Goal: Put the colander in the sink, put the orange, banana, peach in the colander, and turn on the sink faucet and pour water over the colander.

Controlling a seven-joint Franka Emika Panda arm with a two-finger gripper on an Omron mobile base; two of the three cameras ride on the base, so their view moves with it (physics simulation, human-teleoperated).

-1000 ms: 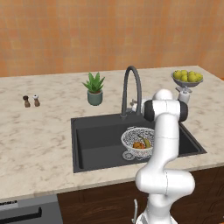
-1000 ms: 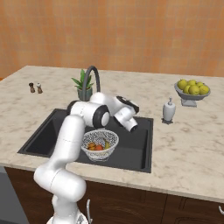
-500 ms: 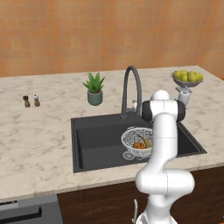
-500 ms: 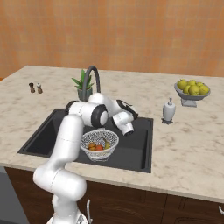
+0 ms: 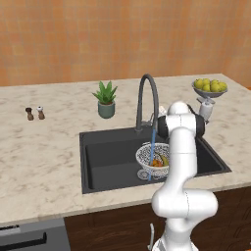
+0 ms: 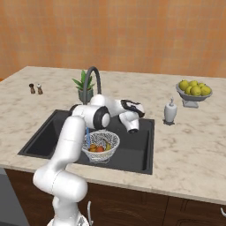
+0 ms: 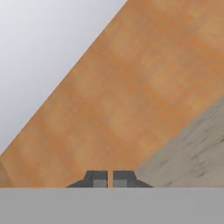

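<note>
Both base views look forward and down from behind the arm, sharing the sink (image 5: 117,162) below the gripper (image 7: 105,179); the hand view tilts up, facing the orange wall (image 7: 144,96)

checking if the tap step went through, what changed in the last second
A thin blue stream of water now runs from the sink faucet into the colander; earlier there was none. The claw has closed, holding nothing. The colander with its fruit, the sink, the fruit bowl and the plant stayed put.
</note>
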